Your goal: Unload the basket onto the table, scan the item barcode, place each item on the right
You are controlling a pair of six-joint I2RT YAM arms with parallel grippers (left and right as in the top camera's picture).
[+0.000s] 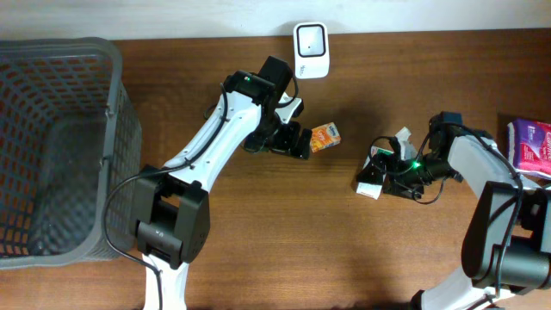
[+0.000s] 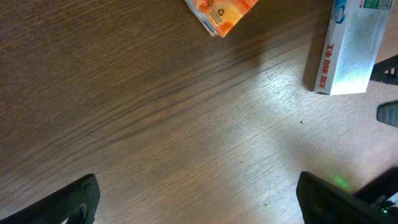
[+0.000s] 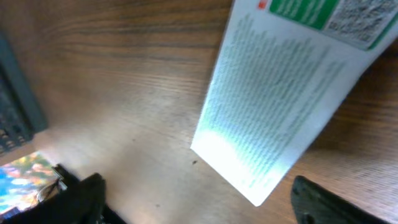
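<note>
Mostly dark wood-grain surface (image 1: 258,241), with a pale wall strip along the far edge. A grey plastic mesh basket (image 1: 127,138) fills the left side, and a purple soft pack (image 1: 529,145) sits at the right edge.

The left hand (image 2: 196,186) is spread fully wide and holds nothing. It is low over bare wood at centre. The right hand (image 3: 198,186) is mostly open, still opening, and empty, with only a corner of the box reaching in between its fingers. No contact is visible.

Which item is meant is unclear, as there are two candidates:
- **Long white printed cardboard box (image 3: 280,106):** lies flat right of centre under the right hand. It looks light and stiff, but the thin walls would dent if squeezed hard. Best taken across the narrow width near the middle, keeping the printed code face clear.
- **Small orange foil-like packet (image 1: 325,136):** sits just beside the left hand on its right. It is probably very light, soft and slippery. Pinch an edge gently.

The white rounded scanner unit (image 1: 310,47) stands at far centre, near the packet and well apart from the box.
</note>
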